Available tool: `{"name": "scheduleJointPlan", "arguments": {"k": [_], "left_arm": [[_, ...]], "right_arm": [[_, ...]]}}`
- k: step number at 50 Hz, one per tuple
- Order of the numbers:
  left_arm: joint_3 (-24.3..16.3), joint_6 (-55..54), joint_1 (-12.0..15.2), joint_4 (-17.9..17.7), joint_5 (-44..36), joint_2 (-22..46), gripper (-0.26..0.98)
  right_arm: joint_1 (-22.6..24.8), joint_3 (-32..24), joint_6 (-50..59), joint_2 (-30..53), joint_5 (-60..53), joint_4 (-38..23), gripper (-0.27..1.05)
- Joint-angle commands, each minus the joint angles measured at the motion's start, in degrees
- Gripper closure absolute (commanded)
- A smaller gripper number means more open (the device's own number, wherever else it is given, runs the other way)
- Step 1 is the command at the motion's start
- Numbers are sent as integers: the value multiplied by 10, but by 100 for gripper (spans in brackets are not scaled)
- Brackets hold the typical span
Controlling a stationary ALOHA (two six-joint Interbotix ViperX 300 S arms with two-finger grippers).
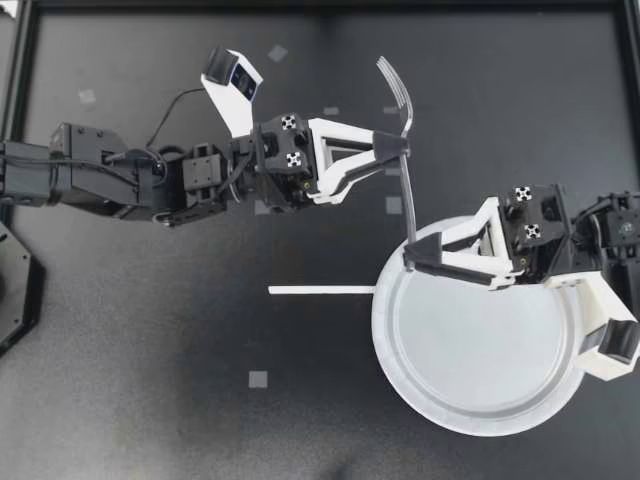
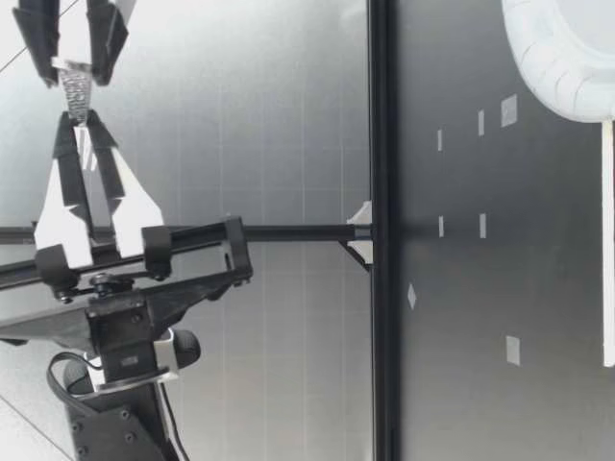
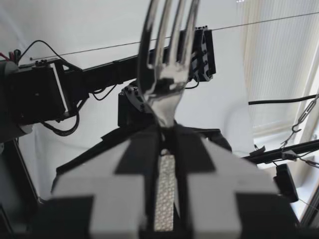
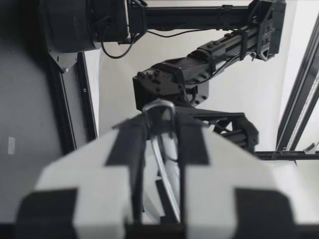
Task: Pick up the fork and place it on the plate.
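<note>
1. Holding the fork with both arms at once, I am carrying it in the air, well above the table, as the low view shows.
2. My left gripper is pinching the neck just under the tines. Its fingers are drawn almost together with only the metal between them. In the left wrist view the tines are standing out past my fingertips.
3. My right gripper is clamping the handle's end, nearly closed too. The rounded handle tip is poking out between its fingers in the right wrist view.
4. The plate is sitting by the table's right edge. The fork is running roughly parallel to that edge, with its tines pointing away from the plate.
5. The handle end is hanging about over the plate's rim on the side facing the table's middle. With the fork raised, I cannot say whether it is truly over the rim or just outside it.
6. I am reading this double hold as a hand-over, because my right arm is the one already reaching across the plate.
7. I judge that my left fingers should be letting go before the right arm lowers, or the two grips will be twisting the fork against each other.
</note>
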Motion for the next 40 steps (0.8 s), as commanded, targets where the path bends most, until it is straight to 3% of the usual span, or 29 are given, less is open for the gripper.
{"name": "scheduleJointPlan", "arguments": {"k": [1, 9, 13, 17, 26, 31, 34, 40], "left_arm": [[-1, 9, 3, 10, -4, -8, 69], [0, 53, 3, 23, -3, -20, 68], [-4, 69, 3, 35, -3, -30, 60], [-5, 70, 3, 45, -4, -33, 46], [-3, 69, 3, 48, -3, -31, -3], [0, 70, 3, 58, -3, -32, -5], [3, 76, 5, 78, -2, -33, -4], [4, 83, 17, 181, 65, -47, -4]], "right_arm": [[-2, -13, 2, 2, -6, 12, 72], [-2, -12, 2, 2, -6, 22, 76], [-2, -12, 2, 3, -6, 24, 76], [-2, -12, 2, 3, -6, 25, 76], [-2, -11, 4, 3, -6, 38, 76], [-2, -9, 4, 3, -6, 60, 76], [-2, -7, 4, 2, -8, 70, 76], [-2, -4, 5, -1, -17, 102, 76]]}}
